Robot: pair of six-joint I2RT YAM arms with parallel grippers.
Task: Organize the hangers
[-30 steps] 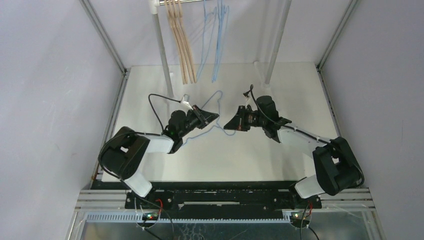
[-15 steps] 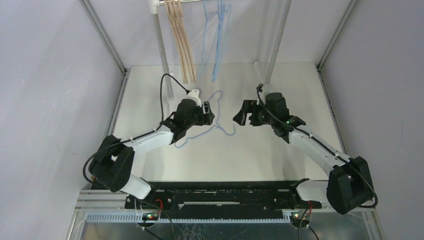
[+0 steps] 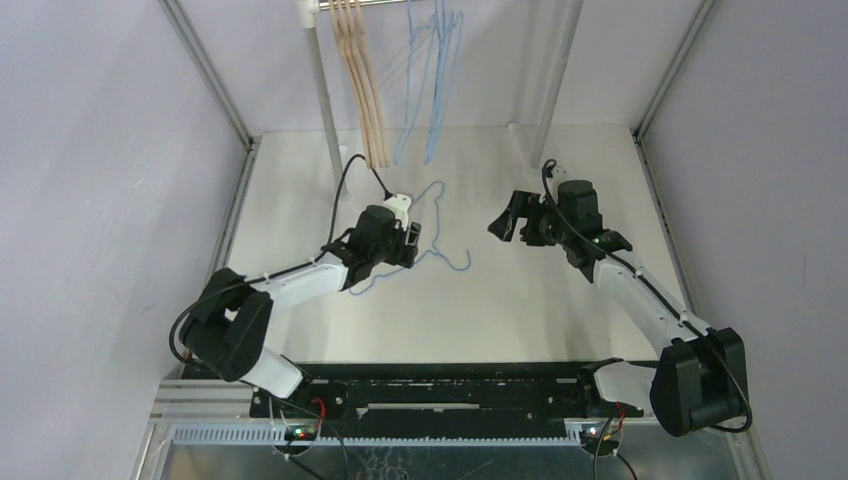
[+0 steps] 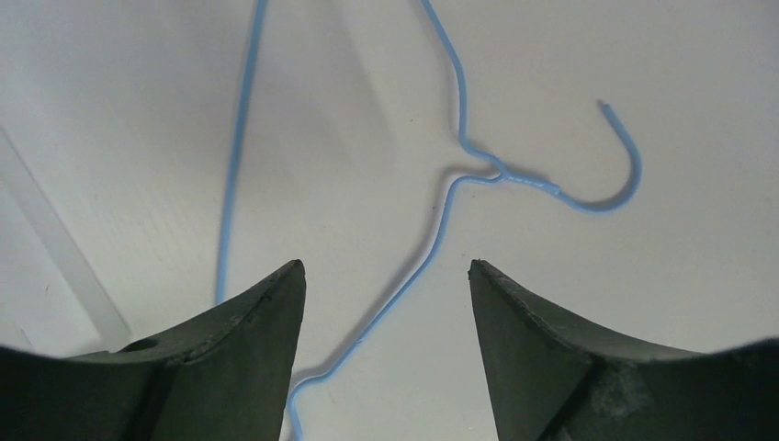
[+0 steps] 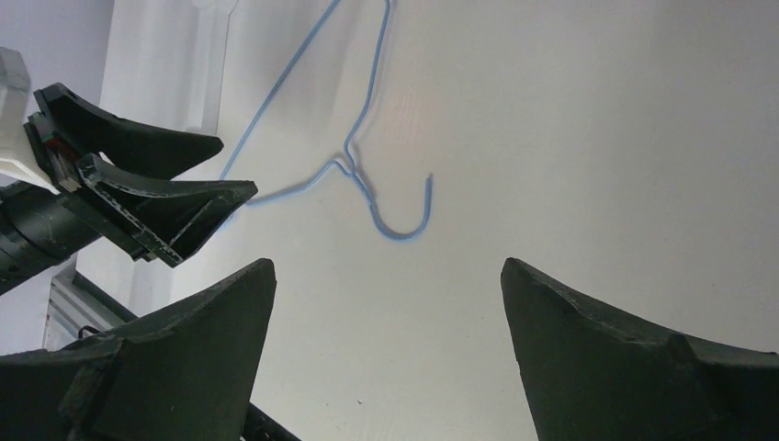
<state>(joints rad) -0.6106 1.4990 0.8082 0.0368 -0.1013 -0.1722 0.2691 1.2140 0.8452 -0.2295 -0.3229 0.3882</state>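
Note:
One light-blue wire hanger (image 3: 462, 264) lies flat on the white table, hook toward the right. My left gripper (image 3: 408, 240) hovers over its left part, open; in the left wrist view the wire (image 4: 487, 170) runs on the table below the spread fingers (image 4: 262, 340), untouched. My right gripper (image 3: 503, 224) stands open to the right of the hook, nothing between its fingers (image 5: 551, 331); the hanger (image 5: 395, 234) lies ahead of it. Several tan wooden hangers (image 3: 362, 95) and blue wire hangers (image 3: 437, 80) hang from the rail at the back.
The silver rail (image 3: 375, 3) rests on a white-jointed post (image 3: 323, 100) at back left and a second post (image 3: 555, 85) at back right. Grey walls with metal frame bars (image 3: 205, 70) enclose the table on both sides.
Both grippers have opened; the blue wire hanger still lies on the table. The right arm drew back to the right; the left gripper came lower and shifted slightly to the front left.

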